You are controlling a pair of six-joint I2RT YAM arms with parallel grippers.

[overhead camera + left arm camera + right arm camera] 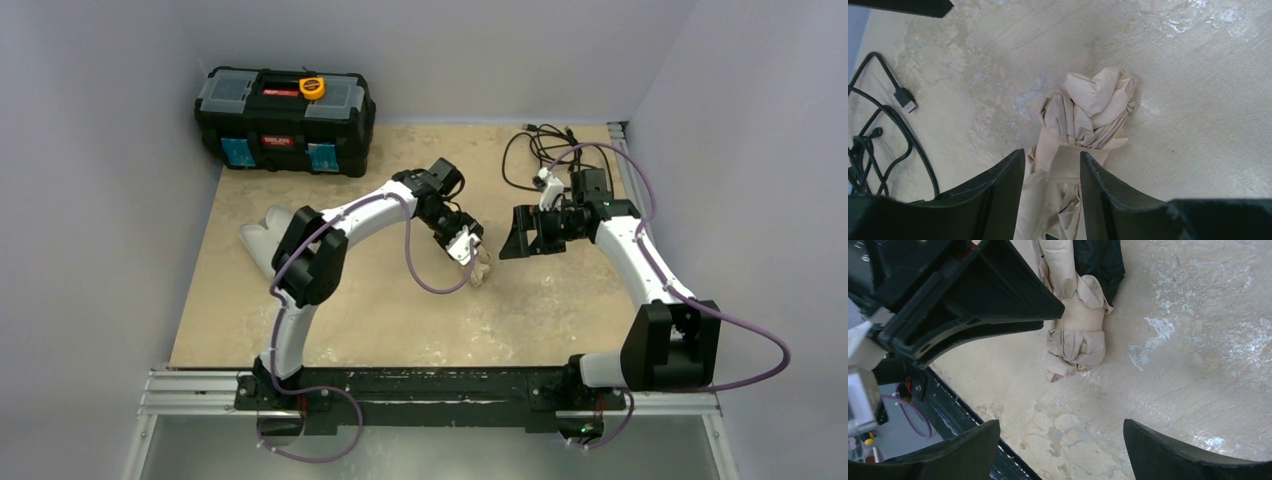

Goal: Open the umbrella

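The umbrella (pixel 482 272) lies folded on the tan table, a crinkly beige bundle (pixel 1088 110) wrapped by its strap. My left gripper (pixel 1052 155) reaches down over it, and its two black fingers straddle the folded canopy, closing but not yet shut on the umbrella. In the right wrist view the umbrella (pixel 1078 335) shows beige folds with black lining behind, partly covered by the left gripper's fingers (pixel 973 295). My right gripper (pixel 1060 427) hovers open just right of it (pixel 515 235), with only bare table between its fingers. The handle and shaft are hidden.
A black toolbox (pixel 285 120) stands at the back left. A limp pale sleeve (pixel 262 238) lies left of the left arm. Black cables (pixel 540 150) coil at the back right, with a USB plug (pixel 907 104) near the left gripper. The black front rail (pixel 963 410) runs close by.
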